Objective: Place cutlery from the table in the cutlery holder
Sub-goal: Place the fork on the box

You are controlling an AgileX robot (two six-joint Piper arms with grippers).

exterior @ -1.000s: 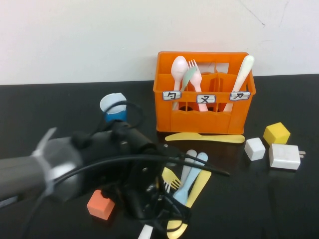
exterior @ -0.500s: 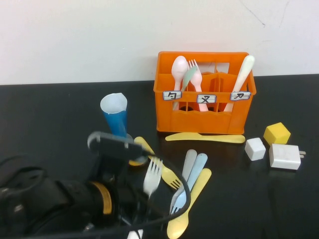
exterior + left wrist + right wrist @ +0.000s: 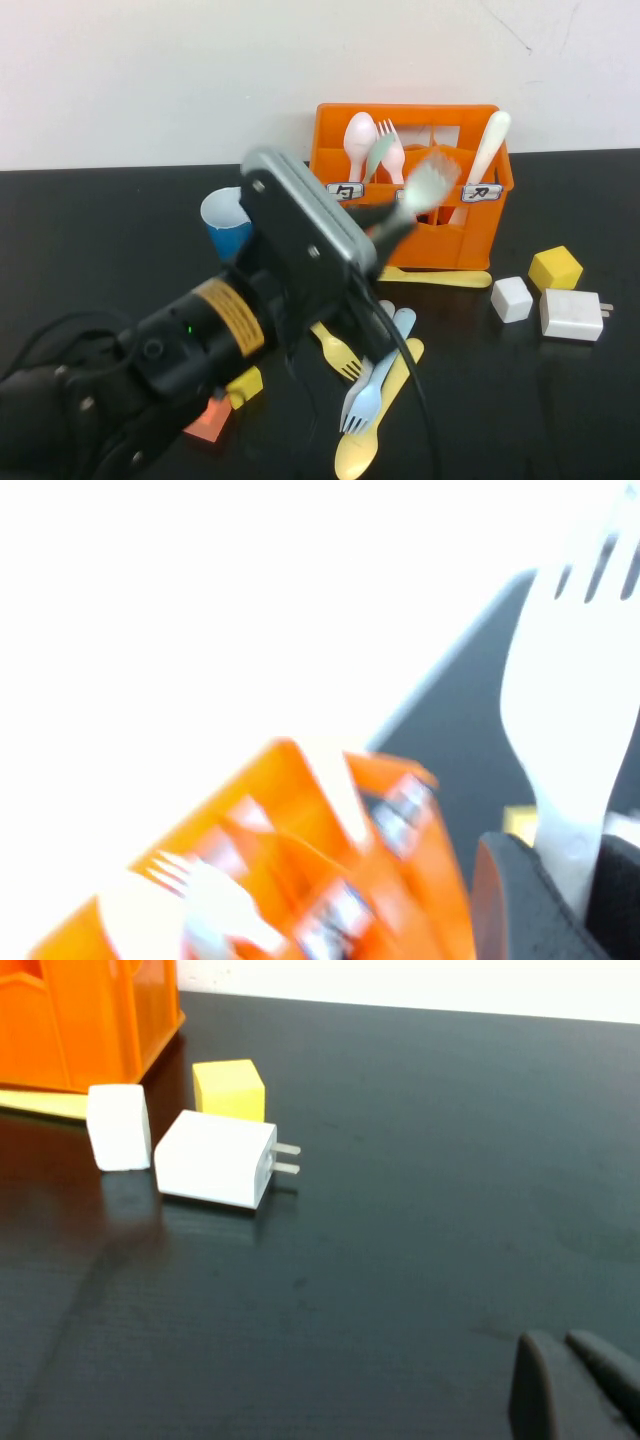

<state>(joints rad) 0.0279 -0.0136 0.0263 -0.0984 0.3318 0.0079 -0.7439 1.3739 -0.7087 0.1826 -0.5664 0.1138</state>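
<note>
My left gripper (image 3: 385,225) is shut on a white fork (image 3: 430,185) and holds it raised in front of the orange cutlery holder (image 3: 420,240), tines up. The left wrist view shows the fork (image 3: 575,700) between the pads, with the holder (image 3: 300,880) beyond. The holder has a white spoon (image 3: 359,135), a pink fork (image 3: 393,150) and a white knife (image 3: 490,145) in it. A yellow knife (image 3: 440,277), a yellow fork (image 3: 338,352), a blue fork (image 3: 375,385) and a yellow spoon (image 3: 365,440) lie on the table. My right gripper (image 3: 565,1380) is shut and empty, well above bare table.
A blue cup (image 3: 225,222) stands left of the holder. A yellow cube (image 3: 555,268), a white cube (image 3: 511,298) and a white plug adapter (image 3: 571,314) lie right of it. An orange cube (image 3: 205,420) and a second yellow cube (image 3: 245,385) lie under my left arm.
My left arm has risen from the front of the table with the white fork and swung up and forward to the holder's front.
</note>
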